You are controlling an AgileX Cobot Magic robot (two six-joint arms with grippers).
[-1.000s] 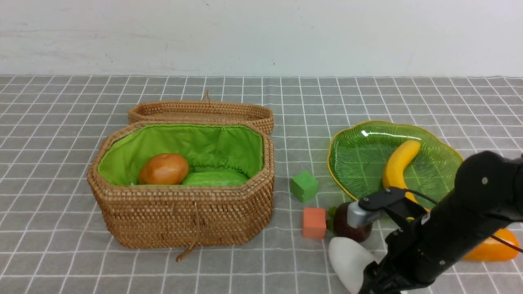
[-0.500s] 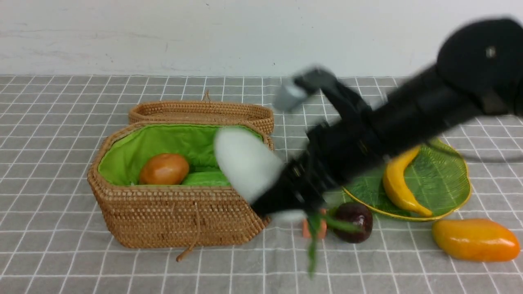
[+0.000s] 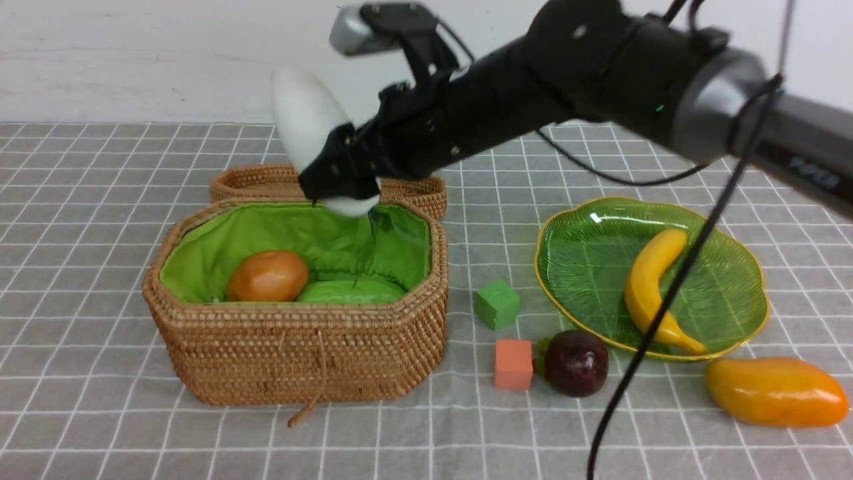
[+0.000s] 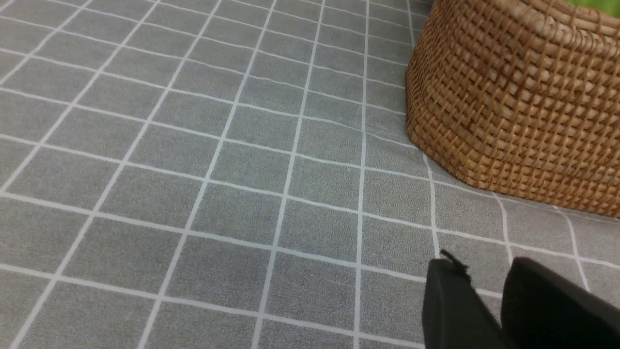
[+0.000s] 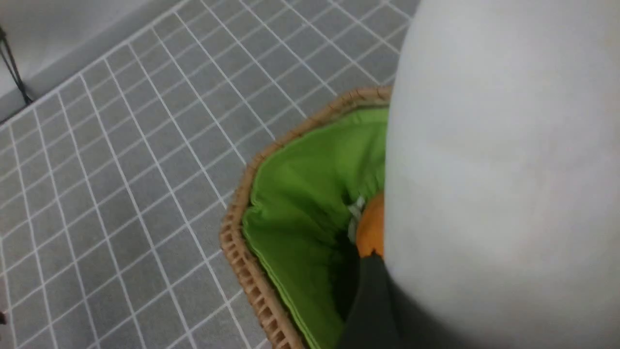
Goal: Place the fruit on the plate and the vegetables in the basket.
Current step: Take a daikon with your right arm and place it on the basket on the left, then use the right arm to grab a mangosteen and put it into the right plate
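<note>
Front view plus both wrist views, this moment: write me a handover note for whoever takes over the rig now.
Right gripper: jaws shut on the white radish, held above the open basket.
Left gripper: jaws slightly open, empty, low over the cloth beside the basket.
Done: potato and gourd in the basket; banana on the plate.
Left: release the radish into the basket; move the mangosteen and mango, both on the cloth near the plate, onto it. No eggplant in view.
</note>
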